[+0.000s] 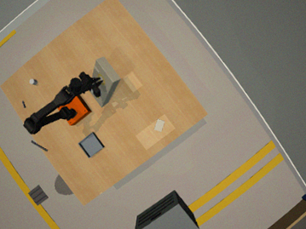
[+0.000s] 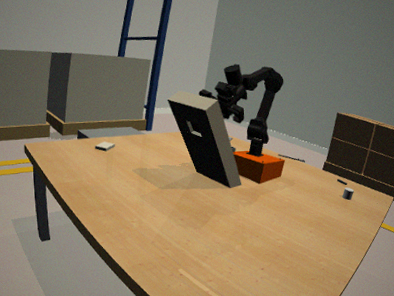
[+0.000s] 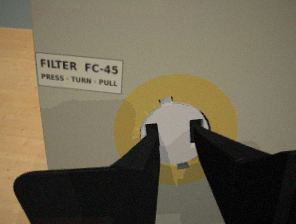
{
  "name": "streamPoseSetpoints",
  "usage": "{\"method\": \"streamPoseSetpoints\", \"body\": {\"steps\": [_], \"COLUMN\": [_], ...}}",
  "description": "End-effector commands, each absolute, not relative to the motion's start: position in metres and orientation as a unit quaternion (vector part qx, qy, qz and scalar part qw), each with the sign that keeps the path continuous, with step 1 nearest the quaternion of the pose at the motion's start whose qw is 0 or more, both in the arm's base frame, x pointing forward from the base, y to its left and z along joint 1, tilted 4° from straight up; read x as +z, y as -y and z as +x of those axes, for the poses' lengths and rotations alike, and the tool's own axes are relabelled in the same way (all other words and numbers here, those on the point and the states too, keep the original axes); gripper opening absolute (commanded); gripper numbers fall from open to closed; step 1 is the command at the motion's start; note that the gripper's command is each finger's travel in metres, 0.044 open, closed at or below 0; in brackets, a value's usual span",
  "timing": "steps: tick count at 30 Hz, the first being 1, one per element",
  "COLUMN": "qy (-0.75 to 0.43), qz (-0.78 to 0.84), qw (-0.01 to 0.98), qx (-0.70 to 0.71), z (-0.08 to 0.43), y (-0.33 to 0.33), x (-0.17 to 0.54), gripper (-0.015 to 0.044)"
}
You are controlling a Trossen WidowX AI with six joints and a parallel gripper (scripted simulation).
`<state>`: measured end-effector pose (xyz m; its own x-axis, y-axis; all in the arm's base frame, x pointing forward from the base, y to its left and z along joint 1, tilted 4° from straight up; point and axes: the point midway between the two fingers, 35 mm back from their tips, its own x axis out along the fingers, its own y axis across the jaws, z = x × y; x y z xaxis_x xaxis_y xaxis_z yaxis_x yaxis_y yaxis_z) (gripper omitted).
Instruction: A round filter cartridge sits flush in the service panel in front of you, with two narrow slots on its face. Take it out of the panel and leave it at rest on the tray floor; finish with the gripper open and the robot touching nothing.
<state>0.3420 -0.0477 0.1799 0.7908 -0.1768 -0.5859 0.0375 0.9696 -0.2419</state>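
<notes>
The round pale filter cartridge (image 3: 175, 146) sits in the grey service panel (image 1: 112, 83) (image 2: 223, 135) (image 3: 80, 25), inside a yellow ring (image 3: 226, 125). Small notches show at the top and bottom of its edge. My gripper (image 1: 98, 87) (image 3: 175, 135) is partly open in front of the panel. Its two fingertips are over the left and right slots on the cartridge face, with the bare middle of the face between them. Whether the tips are inside the slots is hard to tell. The tray (image 1: 91, 145) is empty, on the table away from the panel.
The panel leans on the wooden table (image 1: 112, 21) (image 2: 137, 216). The orange arm base (image 1: 82, 111) (image 2: 261, 168) is close to it. A small grey cylinder (image 1: 33, 81) (image 2: 348, 194) and a pale block (image 1: 159, 125) (image 2: 105, 146) also lie on the table. A label (image 3: 80, 73) is left of the ring.
</notes>
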Motion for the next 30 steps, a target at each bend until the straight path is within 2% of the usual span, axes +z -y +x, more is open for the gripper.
{"method": "streamPoseSetpoints", "body": {"steps": [1,30], "qy": [-0.32,-0.319], "qz": [-0.11,-0.11], "qw": [0.939,0.94], "qx": [-0.054,-0.054], "z": [0.3432,0.3526], "y": [0.0471,0.0491], "x": [0.1783,0.1715], "gripper": [0.0113,0.0113]}}
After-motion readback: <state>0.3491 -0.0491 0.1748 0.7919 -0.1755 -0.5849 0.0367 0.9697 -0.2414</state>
